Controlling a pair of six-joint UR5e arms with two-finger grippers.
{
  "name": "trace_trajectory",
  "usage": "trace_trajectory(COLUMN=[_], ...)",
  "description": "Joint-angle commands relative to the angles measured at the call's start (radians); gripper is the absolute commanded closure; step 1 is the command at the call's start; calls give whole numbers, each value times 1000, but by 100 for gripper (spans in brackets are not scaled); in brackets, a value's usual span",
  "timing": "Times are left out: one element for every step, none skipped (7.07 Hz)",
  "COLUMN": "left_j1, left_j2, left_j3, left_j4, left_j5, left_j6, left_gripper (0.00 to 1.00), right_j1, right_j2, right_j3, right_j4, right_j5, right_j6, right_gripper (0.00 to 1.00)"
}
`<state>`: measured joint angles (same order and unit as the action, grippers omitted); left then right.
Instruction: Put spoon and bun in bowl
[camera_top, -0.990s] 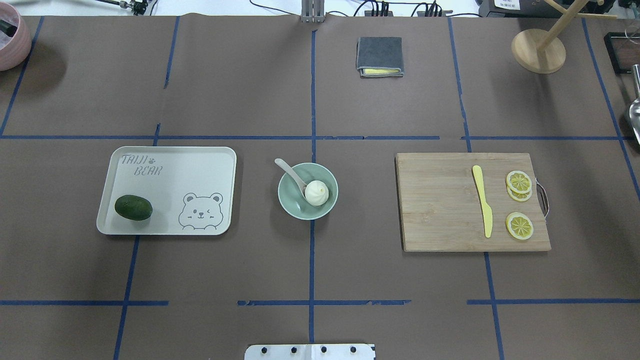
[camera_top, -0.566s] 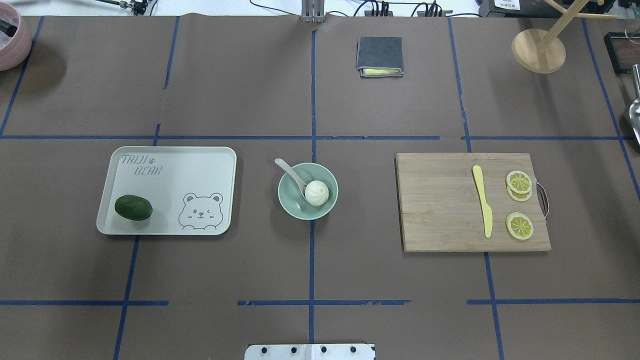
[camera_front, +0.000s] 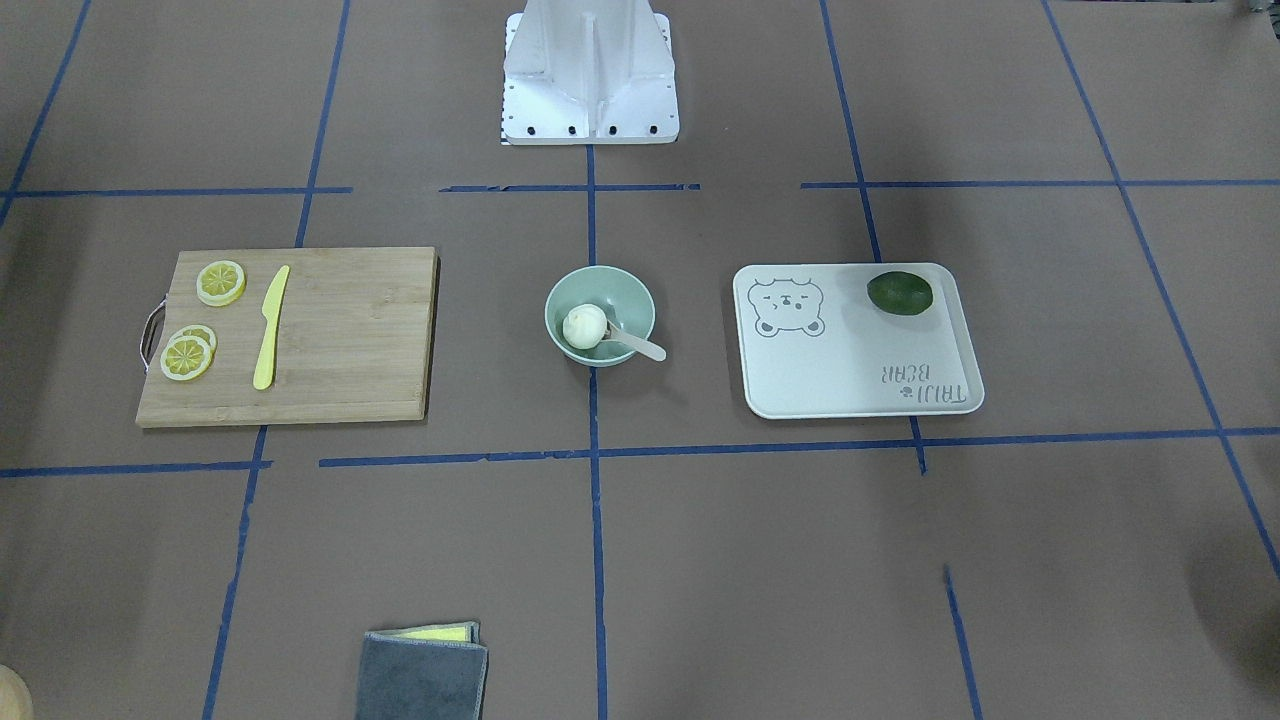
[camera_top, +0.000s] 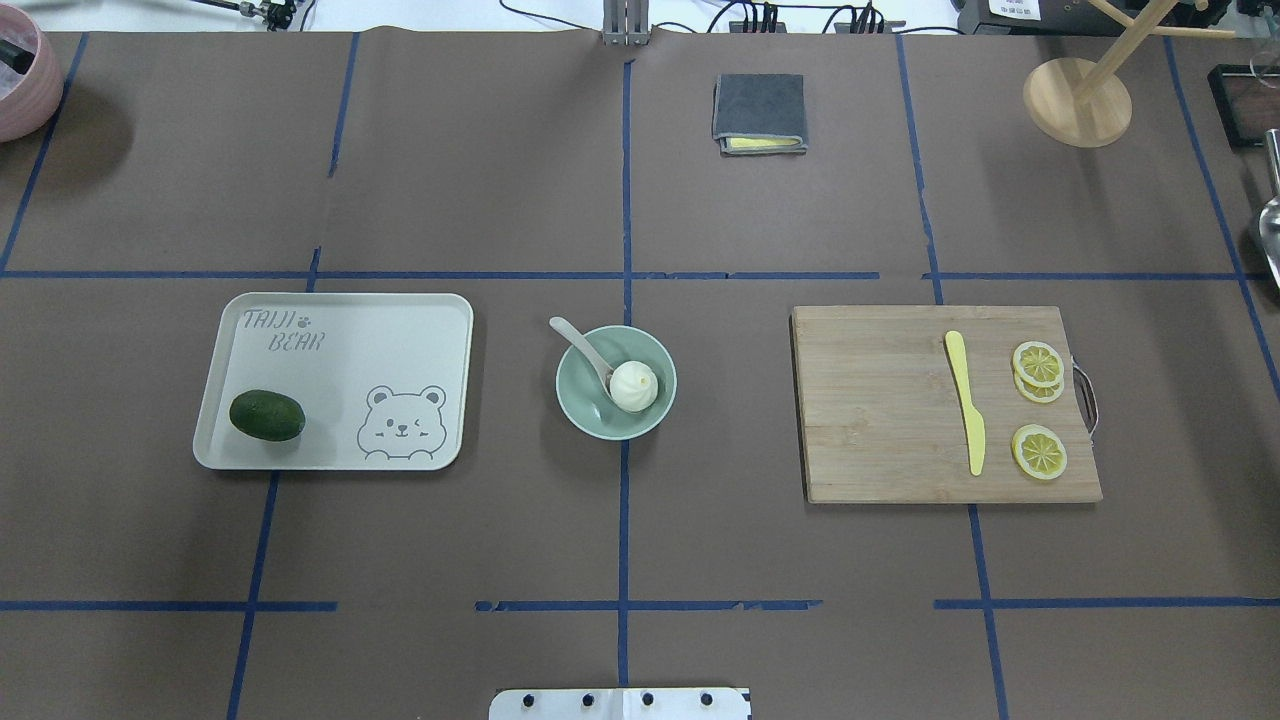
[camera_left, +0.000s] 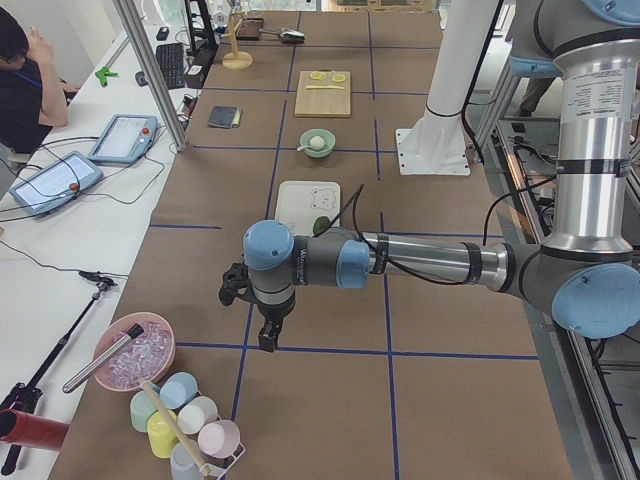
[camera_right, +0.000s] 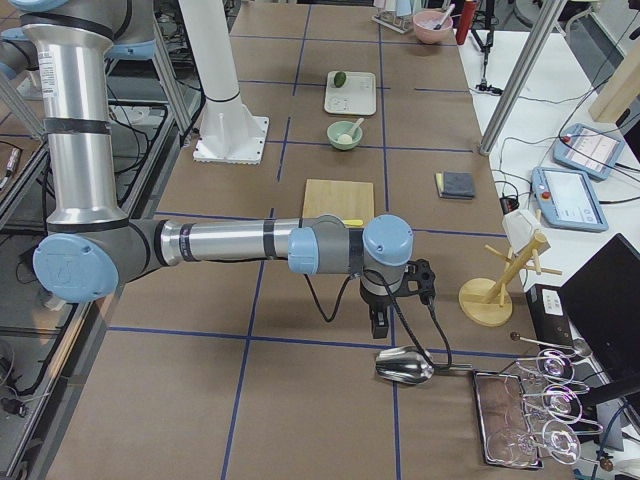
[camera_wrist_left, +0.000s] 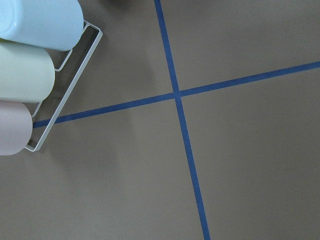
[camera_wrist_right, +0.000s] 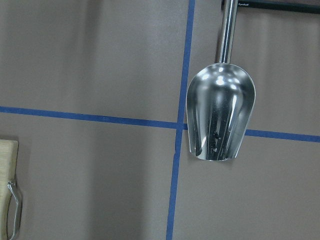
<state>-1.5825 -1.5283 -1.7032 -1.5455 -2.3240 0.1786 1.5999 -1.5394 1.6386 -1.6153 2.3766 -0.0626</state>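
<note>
Brown-papered counter (camera_top: 500, 520), blue tape lines (camera_top: 623, 520): at its middle the mint-green bowl (camera_top: 625, 426) already holds the bun (camera_top: 633, 386) and spoon (camera_top: 578, 343), so nothing looks left to do; left tool (camera_left: 268, 340) and right tool (camera_right: 381, 325) hang far off, apart or together I cannot tell.

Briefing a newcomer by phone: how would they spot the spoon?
Between the bear tray and the wooden board sits a mint-green bowl. The spoon lies in it beside the round white bun, handle over the rim. It is slim and beige, not yellow like the knife on the board.
</note>
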Motion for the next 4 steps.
trace_trajectory(left_j1=[-1,-1,-1,-1], left_j2=[0,0,0,0], left_j3=[-1,-3,-3,-3], left_j4=[-2,-2,-4,-5], left_j5=[0,0,0,0], left_j6=[1,-1,1,1], left_gripper=[0,0,0,0], right_j1=[0,0,-1,-1], right_j2=[-2,-4,-5,-8], right_j3=[0,-3,0,-9], right_j4=[0,-1,0,-1], right_j5=[0,0,1,1], right_j6=[1,0,1,3], right_gripper=[0,0,0,0])
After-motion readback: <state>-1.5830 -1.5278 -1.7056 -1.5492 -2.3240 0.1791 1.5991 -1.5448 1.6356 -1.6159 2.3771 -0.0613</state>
